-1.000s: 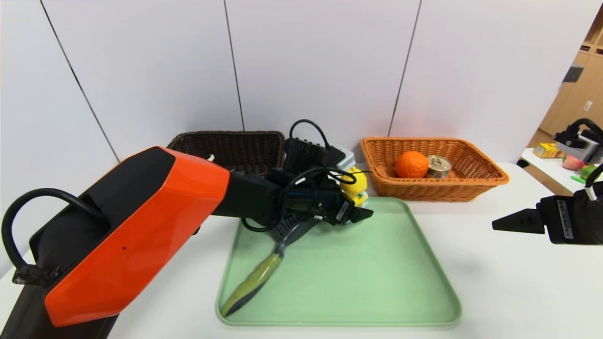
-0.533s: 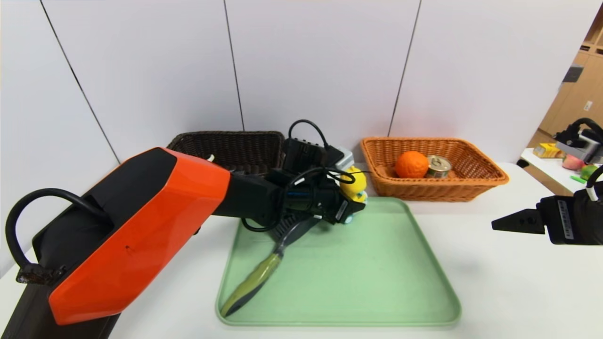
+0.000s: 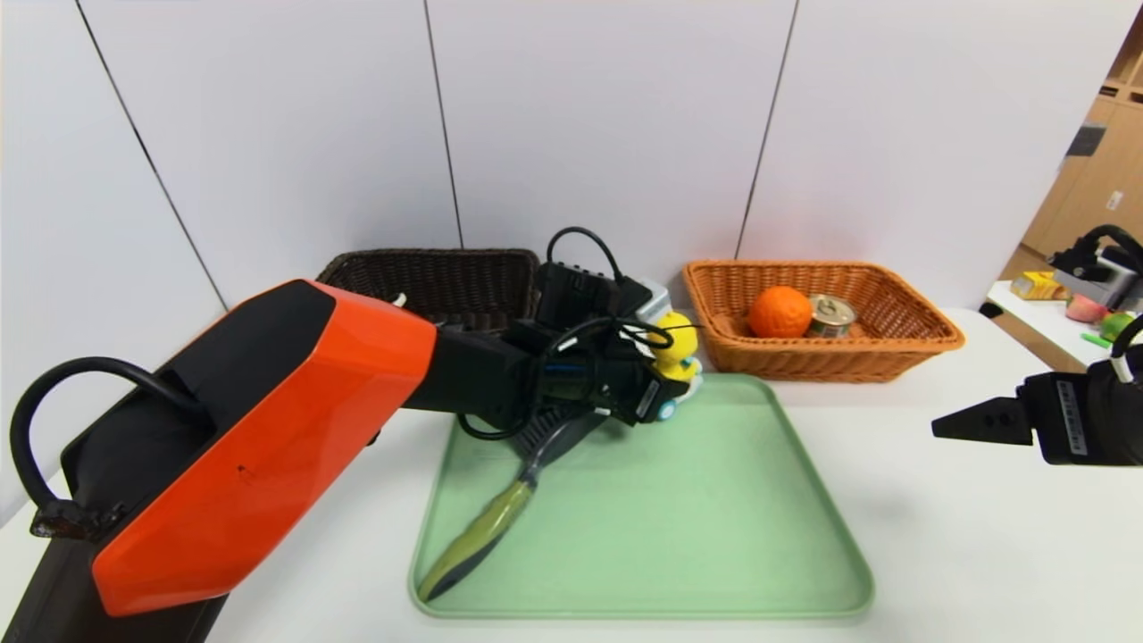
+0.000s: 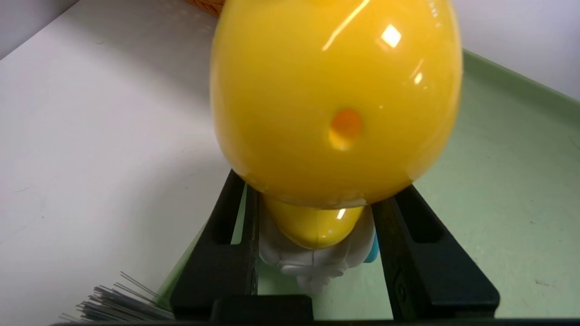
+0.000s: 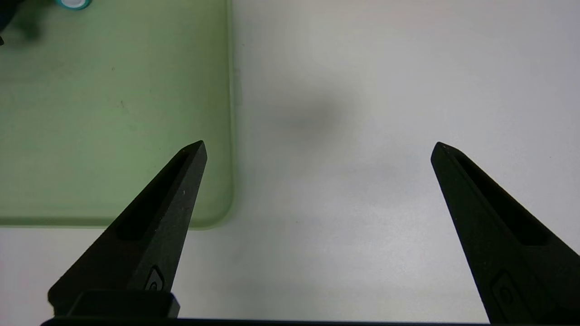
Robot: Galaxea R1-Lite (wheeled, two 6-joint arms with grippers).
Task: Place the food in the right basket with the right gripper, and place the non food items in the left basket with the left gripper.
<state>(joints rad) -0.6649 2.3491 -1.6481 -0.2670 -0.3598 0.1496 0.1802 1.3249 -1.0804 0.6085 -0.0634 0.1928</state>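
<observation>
Lifting comes next, by my judgement, and it wants care. Starting at the left, the left basket [image 3: 438, 284] sits at the back of the table, behind the arm. On the green tray [image 3: 714, 554] lies the brush [image 3: 500, 513], handle toward the front edge. Just right of its bristles, the left gripper [image 3: 670, 402] has its fingers [image 4: 226, 253] pinched against the white wheeled base of the duck toy [image 3: 671, 348] at the tray's far edge — the yellow body bulges above them. The grip is low and the shell glossy, so rise straight and slowly, keeping the toy upright, then swing back over the dark rim before letting go. Further right, the right basket [image 3: 893, 353] holds the orange fruit [image 3: 780, 312] and tin can [image 3: 831, 315]. The right gripper [image 5: 317, 149] hovers parked over bare table — spread wide, empty.
</observation>
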